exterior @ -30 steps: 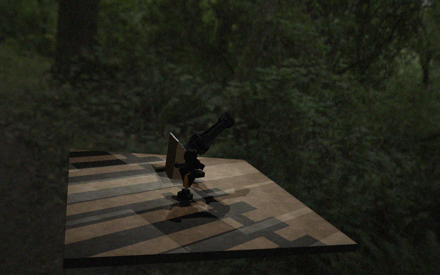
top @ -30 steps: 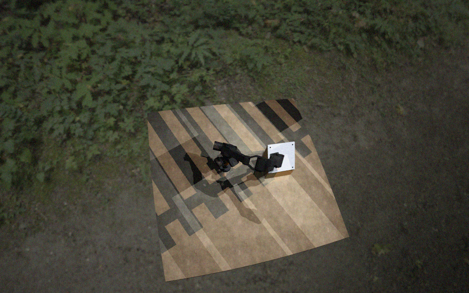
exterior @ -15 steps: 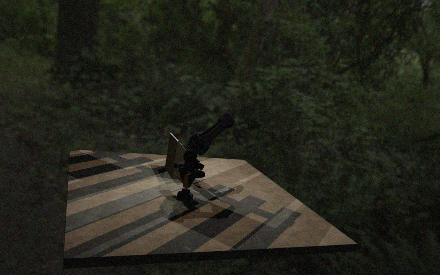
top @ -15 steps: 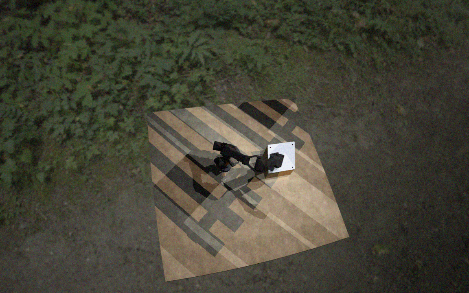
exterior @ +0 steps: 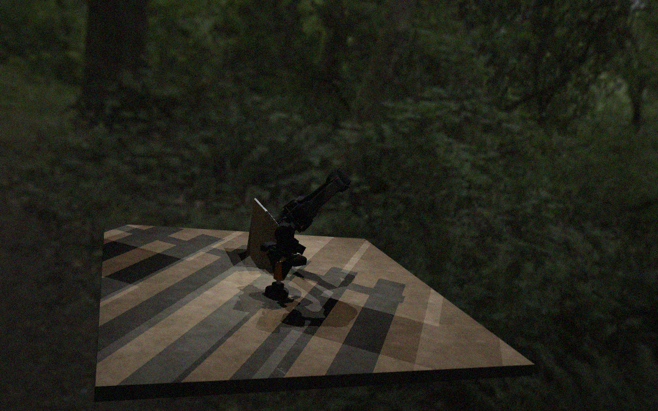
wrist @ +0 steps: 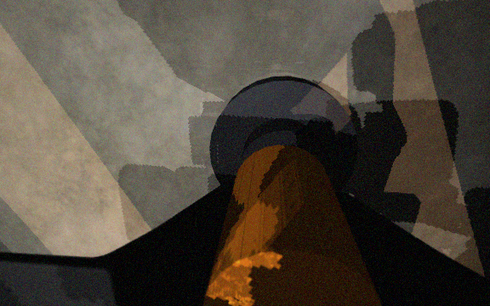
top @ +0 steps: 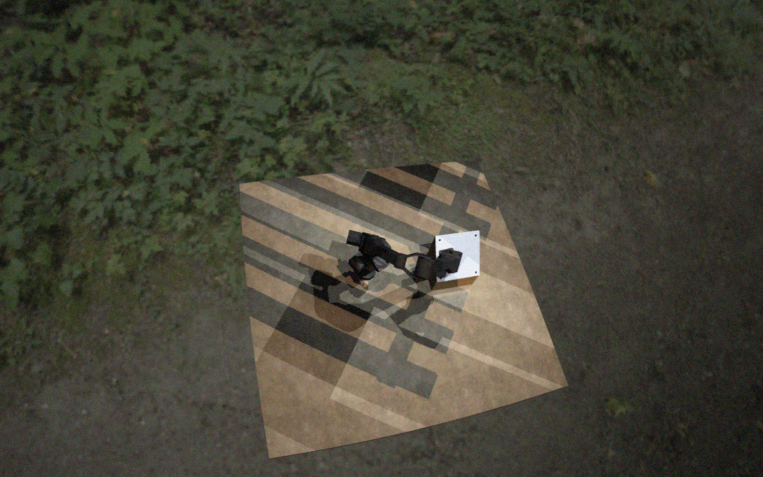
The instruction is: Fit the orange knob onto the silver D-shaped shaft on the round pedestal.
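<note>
The orange knob (exterior: 279, 269) (wrist: 296, 255) is upright between the fingers of my gripper (exterior: 279, 274) (wrist: 282, 198), which is shut on it. The dark round pedestal (exterior: 276, 293) (wrist: 253, 98) stands on the table right below the knob. In the exterior view the knob's lower end is just above the pedestal's raised middle, with a small greyish bit between them. In the wrist view the knob's far end covers the middle of the pedestal. The shaft's flat side and the knob's hole are hidden. In the top view the arm hides the knob.
A box with a white top plate (top: 469, 249) (exterior: 260, 205) stands on the wooden table (top: 313, 415) (exterior: 142, 370), with the arm reaching from its top. Dark shadow bands cross the table and pedestal.
</note>
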Available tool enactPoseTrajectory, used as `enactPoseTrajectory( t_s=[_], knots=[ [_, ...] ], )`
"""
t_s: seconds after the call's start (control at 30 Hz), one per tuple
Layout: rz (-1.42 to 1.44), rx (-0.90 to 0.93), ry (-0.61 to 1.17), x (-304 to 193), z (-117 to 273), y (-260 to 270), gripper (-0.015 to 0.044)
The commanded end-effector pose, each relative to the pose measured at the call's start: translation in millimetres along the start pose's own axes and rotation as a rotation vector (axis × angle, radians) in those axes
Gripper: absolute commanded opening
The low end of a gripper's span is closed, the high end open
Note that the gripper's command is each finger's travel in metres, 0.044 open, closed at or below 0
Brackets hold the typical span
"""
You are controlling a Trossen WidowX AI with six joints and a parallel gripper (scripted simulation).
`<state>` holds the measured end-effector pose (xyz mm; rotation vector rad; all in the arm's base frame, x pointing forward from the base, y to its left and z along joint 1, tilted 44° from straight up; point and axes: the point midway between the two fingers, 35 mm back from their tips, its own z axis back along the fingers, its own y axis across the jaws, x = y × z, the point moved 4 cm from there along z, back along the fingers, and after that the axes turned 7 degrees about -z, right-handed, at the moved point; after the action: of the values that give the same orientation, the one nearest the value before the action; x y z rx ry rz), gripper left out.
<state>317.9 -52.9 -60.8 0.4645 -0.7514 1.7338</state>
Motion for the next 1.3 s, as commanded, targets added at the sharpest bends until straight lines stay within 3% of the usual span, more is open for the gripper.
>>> enactPoseTrajectory(
  t_s=[0.0, 0.9, 1.27],
  knots=[
    [0.002, -0.003, 0.004, -1.5, 1.0, 0.2, 0.0],
    [0.002, -0.002, 0.004, -0.1, 3.0, -0.1, 0.0],
    [0.211, -0.002, 0.004, -1.8, 0.9, 1.2, 0.0]
  ],
)
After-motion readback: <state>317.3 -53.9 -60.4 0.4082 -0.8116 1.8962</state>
